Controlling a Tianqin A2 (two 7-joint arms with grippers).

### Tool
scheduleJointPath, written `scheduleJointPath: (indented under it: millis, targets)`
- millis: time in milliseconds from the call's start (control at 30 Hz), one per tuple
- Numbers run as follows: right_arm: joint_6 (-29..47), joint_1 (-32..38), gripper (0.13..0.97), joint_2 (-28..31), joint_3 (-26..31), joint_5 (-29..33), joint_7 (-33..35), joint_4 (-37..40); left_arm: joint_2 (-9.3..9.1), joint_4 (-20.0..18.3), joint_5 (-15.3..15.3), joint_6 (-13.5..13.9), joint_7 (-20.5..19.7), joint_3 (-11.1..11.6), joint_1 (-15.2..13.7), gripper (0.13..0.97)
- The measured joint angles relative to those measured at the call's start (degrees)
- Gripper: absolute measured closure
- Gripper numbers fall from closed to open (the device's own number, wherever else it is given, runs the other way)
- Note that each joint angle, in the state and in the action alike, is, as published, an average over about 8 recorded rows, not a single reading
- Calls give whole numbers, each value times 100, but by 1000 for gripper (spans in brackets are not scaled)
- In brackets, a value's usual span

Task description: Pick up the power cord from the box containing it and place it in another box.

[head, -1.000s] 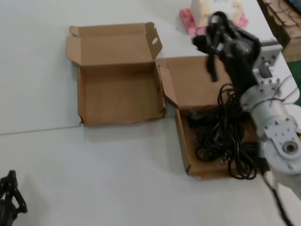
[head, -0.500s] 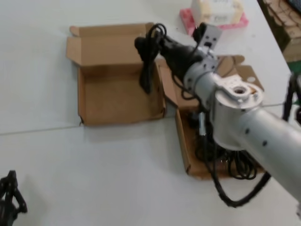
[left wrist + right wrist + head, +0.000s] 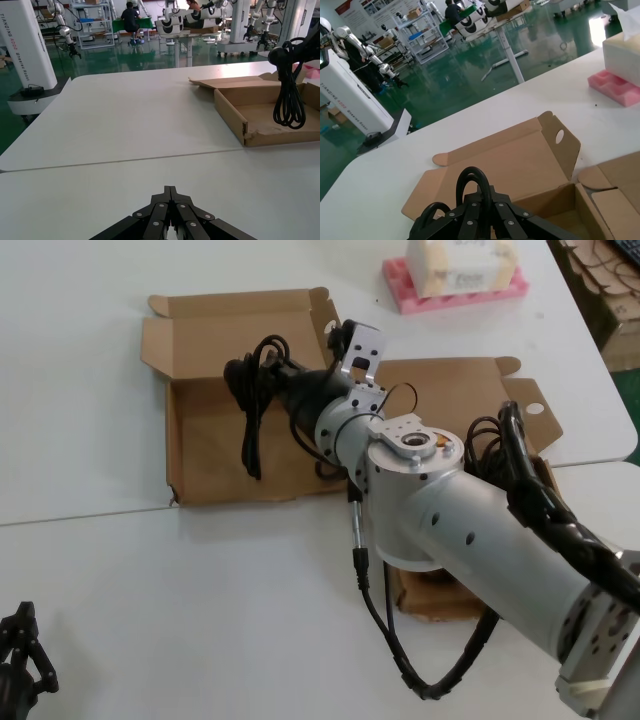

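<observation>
The power cord (image 3: 252,405) hangs as a slim looped bundle from our right gripper (image 3: 243,373), whose fingers are clamped on its top end. It dangles in the upper left of the head view, over the open wavy-fronted cardboard box (image 3: 190,455), and its lower loops sit above the box floor; we cannot tell whether they touch it. From our left wrist view the cord (image 3: 288,95) hangs at the far right, above that same box (image 3: 235,107). The straight-walled box (image 3: 455,390) lies right of centre, mostly hidden behind our right arm. Our left gripper (image 3: 18,655) rests at the lower left corner, fingers together, holding nothing. A pink foam tray (image 3: 455,290) sits at the top edge.
</observation>
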State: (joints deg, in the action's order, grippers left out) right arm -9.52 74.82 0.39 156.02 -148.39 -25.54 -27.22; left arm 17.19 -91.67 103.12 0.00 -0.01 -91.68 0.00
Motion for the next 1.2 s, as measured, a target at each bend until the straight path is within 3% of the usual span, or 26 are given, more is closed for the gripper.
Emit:
scheduleJointPath:
  millis: [200,567,867,1000,1200]
  targets:
    - [-108,7,928,-32,140,243,0,-7,0,0,0,0,0,0,0,934]
    - [-329,-107,884,-39,170,1894,0,-22,0,0,0,0,0,0,0,934]
    - [-663,-102,769,-39,171,2829,0,29,0,0,0,0,0,0,0,934]
    - [-765,-30,679,-38,117,3083,0,193,0,0,0,0,0,0,0,934]
    - [-783,-41,562,158,-613,3658,0,50,0,0,0,0,0,0,0,934]
